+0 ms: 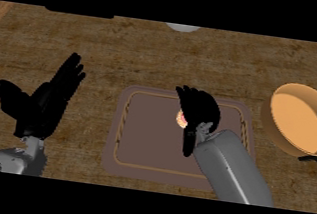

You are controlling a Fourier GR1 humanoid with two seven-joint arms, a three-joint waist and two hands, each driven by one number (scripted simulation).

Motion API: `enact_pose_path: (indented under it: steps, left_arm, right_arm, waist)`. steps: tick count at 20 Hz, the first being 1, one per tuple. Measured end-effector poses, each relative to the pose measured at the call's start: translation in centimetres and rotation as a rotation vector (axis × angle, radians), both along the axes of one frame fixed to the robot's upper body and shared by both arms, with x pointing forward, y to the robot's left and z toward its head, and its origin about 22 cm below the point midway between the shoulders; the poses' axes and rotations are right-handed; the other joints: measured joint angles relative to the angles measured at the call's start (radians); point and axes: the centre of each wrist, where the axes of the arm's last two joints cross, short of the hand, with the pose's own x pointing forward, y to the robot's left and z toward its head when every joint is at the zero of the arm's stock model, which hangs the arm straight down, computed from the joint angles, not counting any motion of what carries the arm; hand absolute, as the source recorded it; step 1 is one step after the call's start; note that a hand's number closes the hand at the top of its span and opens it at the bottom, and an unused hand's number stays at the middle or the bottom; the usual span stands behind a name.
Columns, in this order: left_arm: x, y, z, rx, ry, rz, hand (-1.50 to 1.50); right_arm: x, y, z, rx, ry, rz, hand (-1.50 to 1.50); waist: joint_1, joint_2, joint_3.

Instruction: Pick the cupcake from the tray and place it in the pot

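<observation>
The cupcake (pixel 181 118) sits on the tray (pixel 141 149), towards its far middle part. Only a pink-orange sliver shows, so I cannot tell its axis or facing. The right hand (pixel 202 110) covers it, fingers and thumb still open. The pot (pixel 302 123) lies to the right on the worktop (pixel 124 54), tilted. The left hand (pixel 42 106) rests open at the left, fingers up.

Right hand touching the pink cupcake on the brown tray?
Cannot tell. In the head view the right hand overlaps the pink cupcake from above, hiding any contact or gap.
</observation>
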Motion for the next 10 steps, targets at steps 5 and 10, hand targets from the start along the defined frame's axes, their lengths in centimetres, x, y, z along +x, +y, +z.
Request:
enact_pose_path:
  steps: [5,10]
  left_arm:
    - [-0.2,-0.2,0.0,0.002,0.006,0.004,0.00]
    - [-0.5,-0.5,0.7,0.001,0.004,-0.006,0.00]
  right_arm:
    - [0.0,-0.3,-0.5,0.087,-0.022,0.061,1.50]
    - [0.2,-0.1,-1.1,0.117,-0.070,0.096,1.50]
  waist:
    - [0.001,0.000,0.000]
    - [0.002,0.000,0.000]
